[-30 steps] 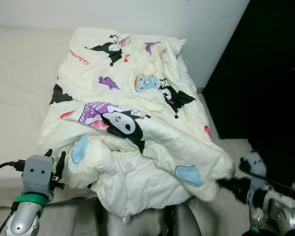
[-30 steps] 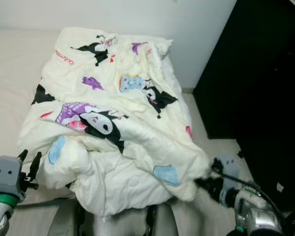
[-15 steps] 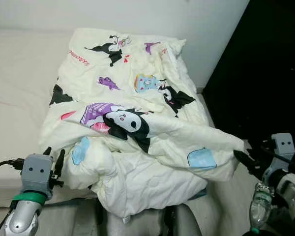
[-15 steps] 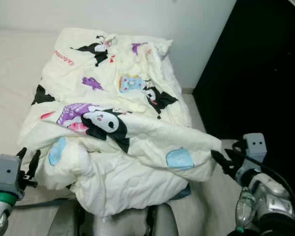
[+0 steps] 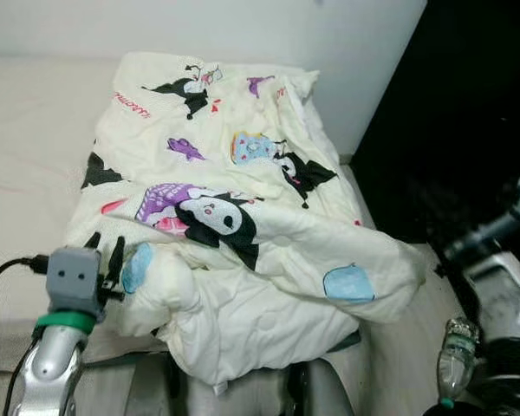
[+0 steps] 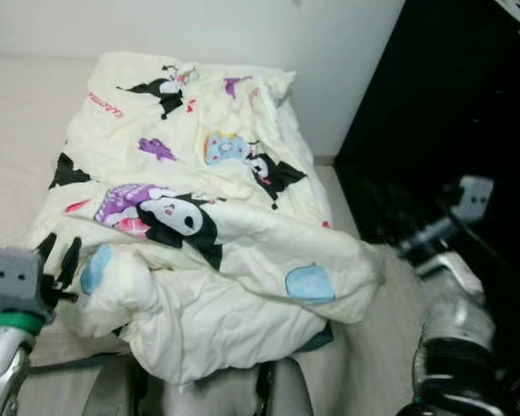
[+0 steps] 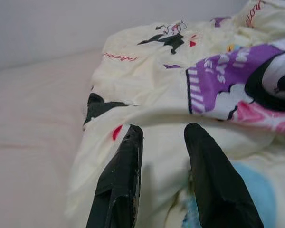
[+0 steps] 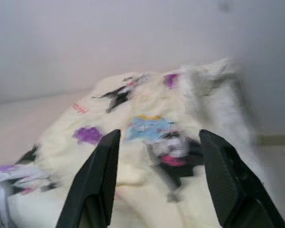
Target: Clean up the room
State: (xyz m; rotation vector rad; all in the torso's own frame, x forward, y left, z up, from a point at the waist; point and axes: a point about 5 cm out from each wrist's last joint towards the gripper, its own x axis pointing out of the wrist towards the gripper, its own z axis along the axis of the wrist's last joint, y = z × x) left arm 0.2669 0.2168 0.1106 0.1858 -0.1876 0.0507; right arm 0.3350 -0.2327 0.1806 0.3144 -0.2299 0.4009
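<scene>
1. Left eye view: the left arm point(image 5: 54, 364) rises from the 7 o'clock corner, its wrist pointing up toward the bed. The left gripper point(image 5: 105, 251) has its two black fingers slightly apart, tips at the near left edge of the cream cartoon blanket point(image 5: 234, 217), holding nothing. This blanket lies crumpled on the bed point(image 5: 35, 147), its bulk hanging over the foot end toward 6 o'clock. The right arm point(image 5: 503, 295) is at 4 o'clock, raised in front of the dark wardrobe point(image 5: 468, 113), apart from the blanket. A plastic bottle point(image 5: 451, 360) stands by it at 5 o'clock.

2. Right eye view: the same scene. The right arm's wrist block point(image 6: 473, 198) is at 3 o'clock, lifted and blurred; here I cannot tell how its fingers stand. The blanket's folded corner with a blue patch point(image 6: 309, 283) rests free, near the arm but not touching.

3. Left wrist view: the two fingers point(image 7: 118, 185) are parted by a moderate gap, empty, just above the blanket's pale fold, with a purple print at 2 o'clock.

4. Right wrist view: the right gripper point(image 8: 159, 183) is wide open and empty. The blanket lies well beyond the fingers point(image 8: 92, 183), blurred, with the white wall point(image 8: 133, 38) behind.
</scene>
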